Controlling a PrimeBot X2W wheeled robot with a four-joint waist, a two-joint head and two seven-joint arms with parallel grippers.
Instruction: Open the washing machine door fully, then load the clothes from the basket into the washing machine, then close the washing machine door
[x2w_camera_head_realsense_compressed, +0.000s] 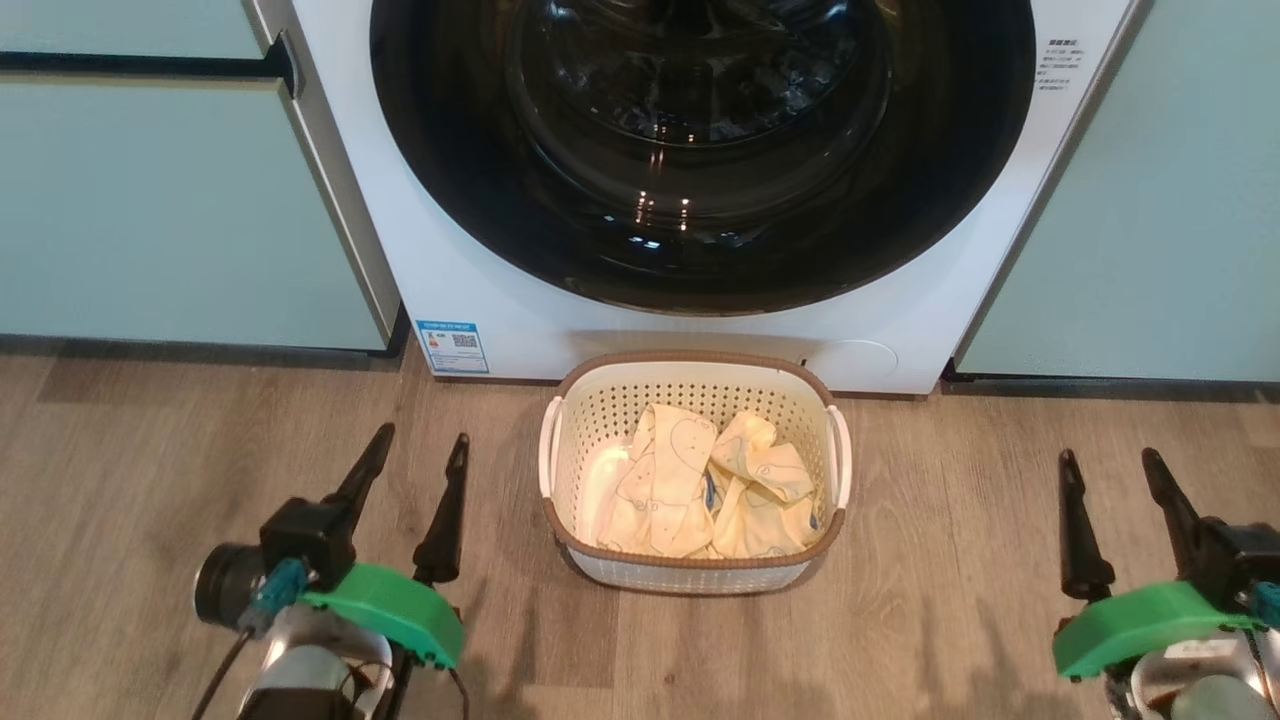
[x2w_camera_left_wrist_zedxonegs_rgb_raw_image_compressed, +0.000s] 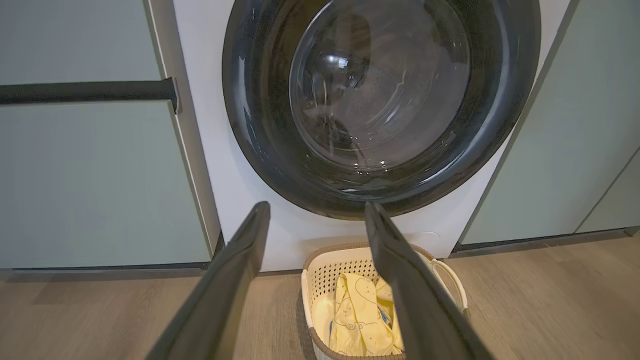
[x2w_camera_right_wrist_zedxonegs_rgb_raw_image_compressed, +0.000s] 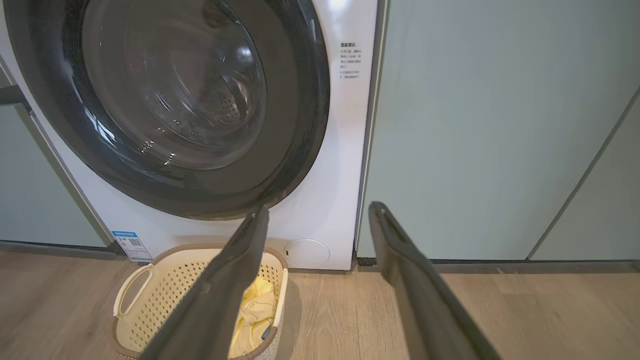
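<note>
One basket (x2w_camera_head_realsense_compressed: 695, 367) on the floor just before the washing machine (x2w_camera_head_realsense_compressed: 500, 300), washing machine door (x2w_camera_head_realsense_compressed: 700, 130) shut.
Top of door cut off at the edge; drum behind dark glass hard to make out. Pale yellow clothes (x2w_camera_head_realsense_compressed: 700, 485) bunched inside basket, too tangled to count. Two grippers: left gripper (x2w_camera_head_realsense_compressed: 422, 436) left of basket, right gripper (x2w_camera_head_realsense_compressed: 1109, 456) right of it, fingers spread, empty.
</note>
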